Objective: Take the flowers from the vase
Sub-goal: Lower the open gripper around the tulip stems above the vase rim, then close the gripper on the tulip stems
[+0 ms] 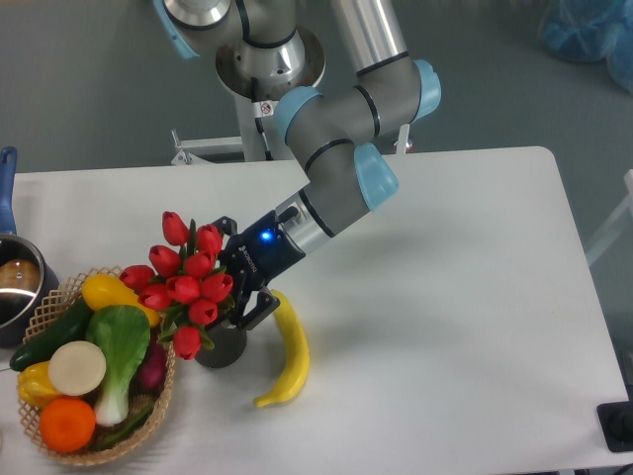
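The basket (pixel 45 421) of produce sits just left of the flowers (pixel 185 283), which stand in the vase (pixel 224 343). The hand (pixel 240 297) is pushed in among the stems; it has not clenched. A crooked pull could topple the vase onto the banana (pixel 288 354).

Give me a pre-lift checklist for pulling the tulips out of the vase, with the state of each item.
1. Flowers seated in the vase: ok, the bunch stands in its mouth.
2. Tool at the bunch: ok, it sits against the right side of the tulips, above the vase.
3. Fingers closed on the stems: not ok, they are still open.
4. Banana clear of the lift path: ok, it lies on the table right of the vase.
5. Basket beside the vase: not ok, the blooms overhang its rim.
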Available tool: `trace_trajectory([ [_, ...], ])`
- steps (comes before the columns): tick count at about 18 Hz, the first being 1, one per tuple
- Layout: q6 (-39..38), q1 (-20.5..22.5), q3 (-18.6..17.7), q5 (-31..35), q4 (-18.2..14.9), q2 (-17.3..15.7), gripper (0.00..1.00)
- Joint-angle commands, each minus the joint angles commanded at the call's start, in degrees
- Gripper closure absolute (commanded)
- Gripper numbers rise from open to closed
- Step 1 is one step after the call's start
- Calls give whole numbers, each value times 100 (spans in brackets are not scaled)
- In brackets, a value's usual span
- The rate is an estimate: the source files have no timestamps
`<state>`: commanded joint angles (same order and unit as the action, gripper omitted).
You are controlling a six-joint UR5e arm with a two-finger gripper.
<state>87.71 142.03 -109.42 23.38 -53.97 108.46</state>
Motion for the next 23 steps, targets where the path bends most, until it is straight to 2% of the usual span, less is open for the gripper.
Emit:
trace_trajectory([
  [8,9,-26,-1,-115,0,-26,2],
  [10,9,-52,0,-115,0,-35,10],
  [11,9,-53,-9,-115,0,-35,18],
  [12,9,-53,-9,-115,0,-35,22],
  [23,18,-9,-9,-115,0,-26,49],
])
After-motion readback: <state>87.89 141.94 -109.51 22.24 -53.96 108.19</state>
